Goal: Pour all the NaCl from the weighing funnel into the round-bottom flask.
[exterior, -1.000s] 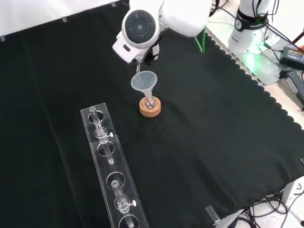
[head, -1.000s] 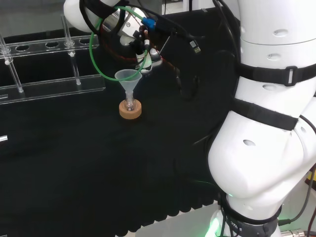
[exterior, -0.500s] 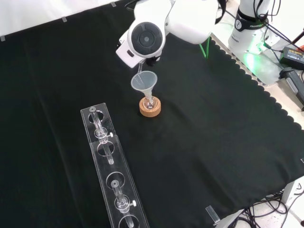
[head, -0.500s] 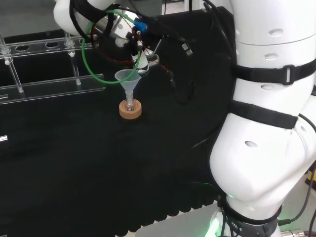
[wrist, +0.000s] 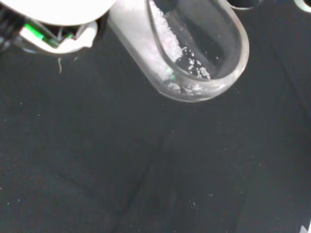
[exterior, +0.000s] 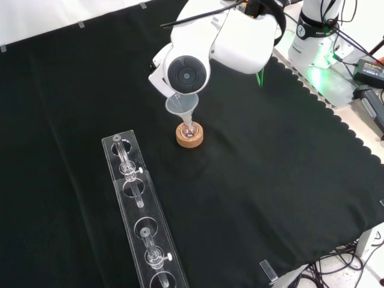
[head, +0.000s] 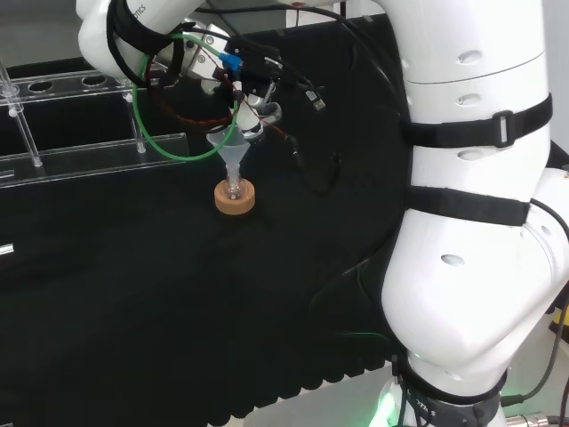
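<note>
White salt crystals (wrist: 167,41) cling along the wall of the clear glass weighing funnel (wrist: 194,48) in the wrist view, so by my reading the pouring step is under way with some salt left to go. In the head view the hand (head: 252,114) sits in the upper middle of the frame, right above the plastic funnel (head: 229,147) that stands in the neck of the small flask (head: 234,189) on its cork ring (head: 235,197); I cannot tell how its fingers are set, since cables and the wrist cover them. In the front view the arm's round grey cap (exterior: 186,75) stands before the hand, with the plastic funnel just under it at centre top. The next move probably calls for more tilt, with the spout held over the funnel's mouth so no grains fall on the black cloth (exterior: 270,180). A clear rack (exterior: 144,228) lies at the lower left of the front view, well apart from the flask, and nothing else blocks the pour.
</note>
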Controlling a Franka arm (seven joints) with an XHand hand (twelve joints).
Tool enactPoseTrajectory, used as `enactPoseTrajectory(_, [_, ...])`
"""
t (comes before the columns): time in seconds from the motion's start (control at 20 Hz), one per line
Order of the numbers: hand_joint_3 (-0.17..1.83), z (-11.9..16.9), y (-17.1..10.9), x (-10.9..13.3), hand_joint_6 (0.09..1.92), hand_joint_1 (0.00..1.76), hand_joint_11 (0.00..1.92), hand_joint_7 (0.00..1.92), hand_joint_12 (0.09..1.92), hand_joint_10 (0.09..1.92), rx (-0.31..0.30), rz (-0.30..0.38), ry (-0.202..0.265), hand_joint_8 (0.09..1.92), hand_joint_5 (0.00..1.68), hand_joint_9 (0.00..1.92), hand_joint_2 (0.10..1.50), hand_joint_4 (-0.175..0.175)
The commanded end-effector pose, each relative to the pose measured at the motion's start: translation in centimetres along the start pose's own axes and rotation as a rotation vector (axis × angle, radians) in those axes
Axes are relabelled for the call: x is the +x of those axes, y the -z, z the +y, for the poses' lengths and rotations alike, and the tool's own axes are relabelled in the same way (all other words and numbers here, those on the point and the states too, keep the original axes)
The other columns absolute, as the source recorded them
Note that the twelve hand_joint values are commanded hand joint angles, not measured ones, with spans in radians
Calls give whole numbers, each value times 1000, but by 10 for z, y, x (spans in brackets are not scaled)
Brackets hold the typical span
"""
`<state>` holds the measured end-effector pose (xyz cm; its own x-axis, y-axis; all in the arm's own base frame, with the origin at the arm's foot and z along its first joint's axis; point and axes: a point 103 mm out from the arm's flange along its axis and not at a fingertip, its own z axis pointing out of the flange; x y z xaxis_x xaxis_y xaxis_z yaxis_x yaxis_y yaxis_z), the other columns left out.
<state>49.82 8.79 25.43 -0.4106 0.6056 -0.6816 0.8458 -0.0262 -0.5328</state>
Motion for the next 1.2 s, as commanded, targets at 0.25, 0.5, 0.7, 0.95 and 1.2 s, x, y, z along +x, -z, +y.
enactPoseTrajectory(0.25, [840,0,7,3,87,1236,1882,1920,323,359,64,-68,-28,218,1657,1920,458,-175])
enactPoseTrajectory(0.5, [840,4,12,11,87,1236,1883,1920,322,360,96,-111,-31,219,1657,1920,458,-175])
enactPoseTrajectory(0.7, [840,6,12,13,87,1236,1883,1920,322,361,116,-121,-32,219,1657,1920,458,-175])
enactPoseTrajectory(0.95, [840,4,16,15,87,1236,1884,1920,320,362,138,-152,-45,220,1657,1920,458,-175])
enactPoseTrajectory(1.2, [840,2,20,18,87,1236,1884,1920,319,363,139,-163,-47,220,1657,1920,458,-175])
